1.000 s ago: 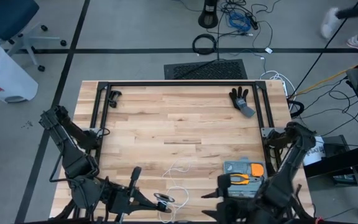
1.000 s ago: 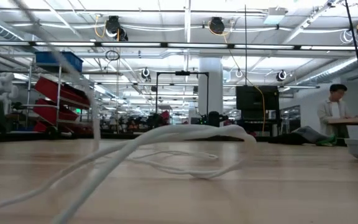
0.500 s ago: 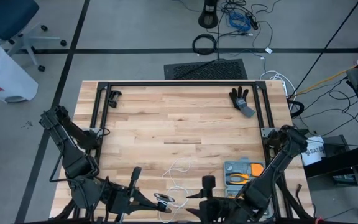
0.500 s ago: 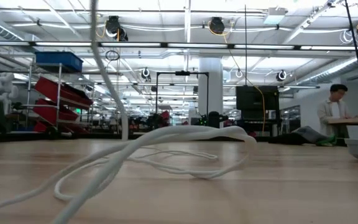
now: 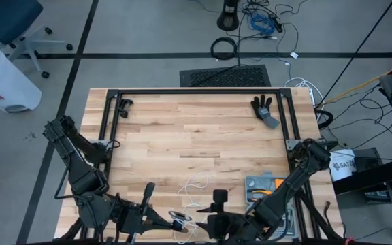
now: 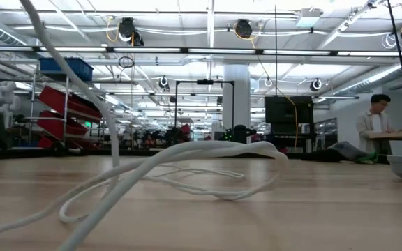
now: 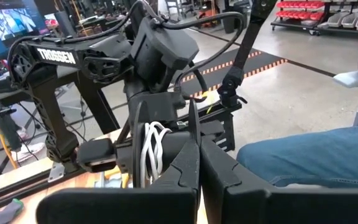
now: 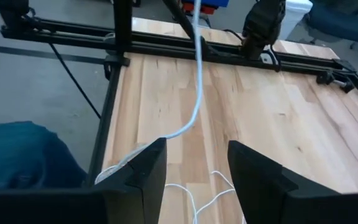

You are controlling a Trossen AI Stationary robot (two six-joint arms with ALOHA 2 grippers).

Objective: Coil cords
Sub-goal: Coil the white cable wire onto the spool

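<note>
Sliding across the near edge, your right gripper [image 5: 206, 221] has travelled from the table's 5 o'clock toward 6 o'clock over the last second, and it now sits just beside the left gripper [image 5: 175, 219]. Its dark fingers [image 8: 143, 171] stand apart with nothing between them; you can see the white cord [image 8: 196, 93] running up and away just beyond them, across the pale wood of the butcher-block table [image 5: 203, 136].

Your left gripper is shut tight at about 6 o'clock. The round black reel [image 7: 148, 155] shows edge-on just ahead of it, with several turns of white cord already lying in its groove. I can't tell whether the closed fingers are pinching the reel itself or only bearing against it.

So you're partway, by my read: some wraps are on, but a good length still lies loose. From table height, the thin, limp, string-like cord [image 6: 187, 164] sprawls in open loops on the smooth planks, with one strand rising steeply off the surface. All that slack has yet to be wound in.
</note>
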